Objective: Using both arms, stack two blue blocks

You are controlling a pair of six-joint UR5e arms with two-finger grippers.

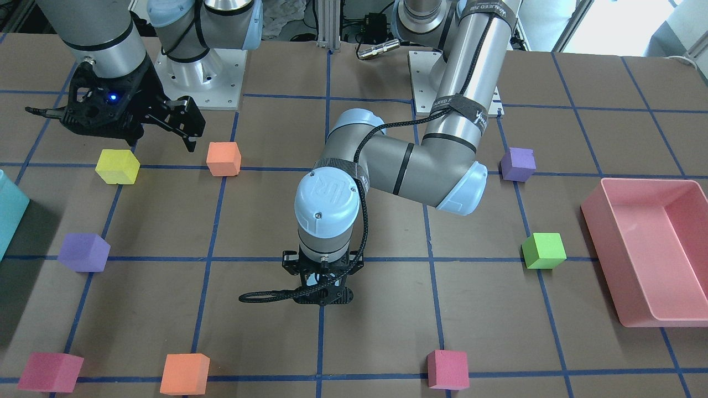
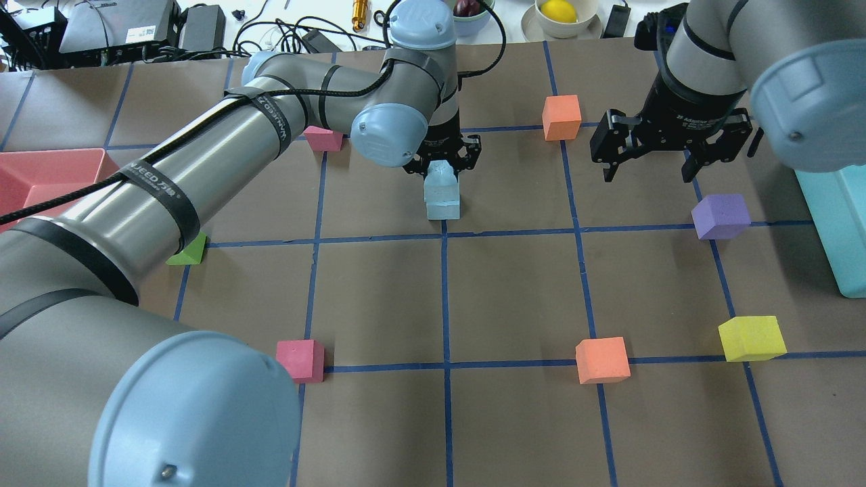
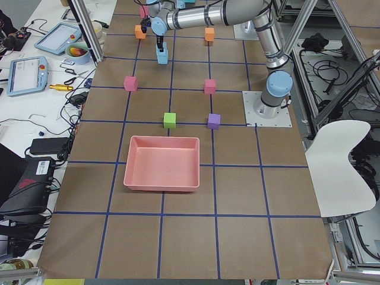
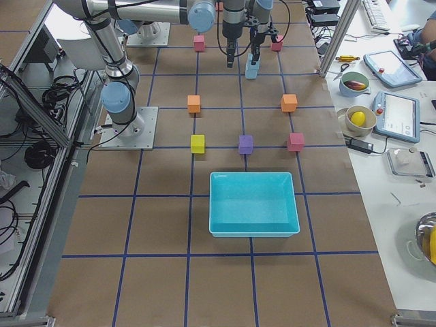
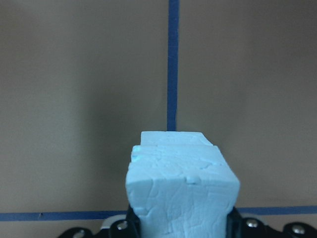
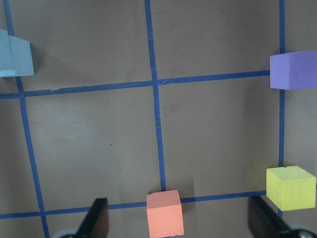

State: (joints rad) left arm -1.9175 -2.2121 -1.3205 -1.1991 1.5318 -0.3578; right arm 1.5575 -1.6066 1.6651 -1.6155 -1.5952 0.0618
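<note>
Two pale blue blocks stand stacked near the table's middle: the upper blue block [image 2: 440, 174] rests on the lower blue block [image 2: 442, 204]. My left gripper [image 2: 443, 164] points straight down and is opening around the upper one. The left wrist view shows that block [image 5: 181, 193] between the fingers, with the lower block's edge [image 5: 171, 137] just beyond it. In the front-facing view the left gripper [image 1: 321, 293] hides the stack. My right gripper [image 2: 647, 174] hangs open and empty, high above the table on the right. Its wrist view shows the stack's edge [image 6: 15, 57].
An orange cube [image 2: 561, 116], a purple cube [image 2: 720, 216], a yellow cube [image 2: 751, 338] and a second orange cube [image 2: 602, 360] lie around the right gripper. A teal bin [image 2: 835, 230] stands at the right edge, a pink bin [image 2: 40, 172] at the left. Pink cubes [image 2: 301, 358] and a green cube [image 2: 189, 251] lie on the left.
</note>
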